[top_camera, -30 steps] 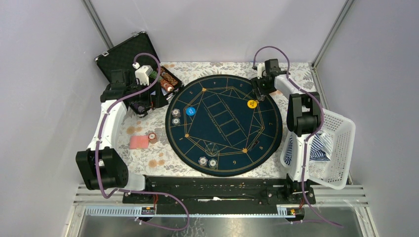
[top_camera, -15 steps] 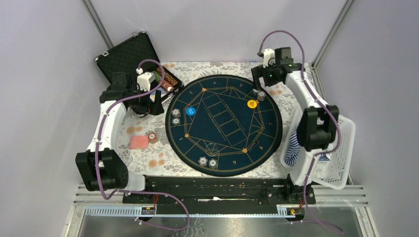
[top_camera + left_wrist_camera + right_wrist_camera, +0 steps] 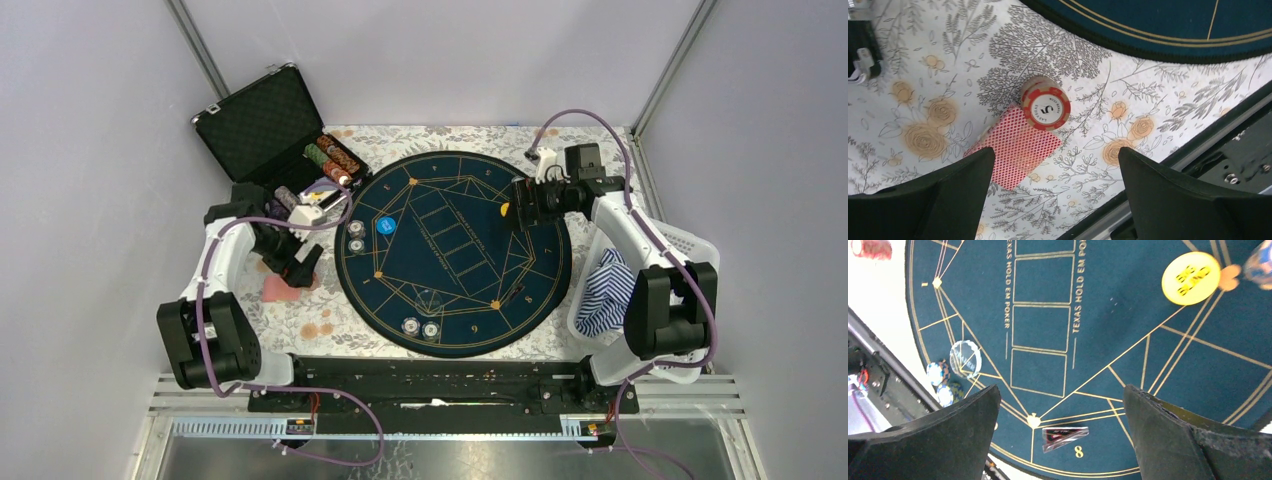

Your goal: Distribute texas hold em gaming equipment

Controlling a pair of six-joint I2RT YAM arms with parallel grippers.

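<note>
We record the left gripper [image 3: 1055,167], jaws wide apart and empty, above a red chip stack [image 3: 1045,105] touching the red-backed cards [image 3: 1015,150], off the mat's [image 3: 455,250] nine o'clock edge. The right gripper [image 3: 1060,410] is equally wide and empty, near the yellow button disc [image 3: 1191,278] at two o'clock.

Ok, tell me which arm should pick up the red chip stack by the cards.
Left. The left gripper, open, hangs right above the red chip stack and the cards on the tablecloth beside the mat. The right gripper, also open, is across the mat by the yellow button.
</note>
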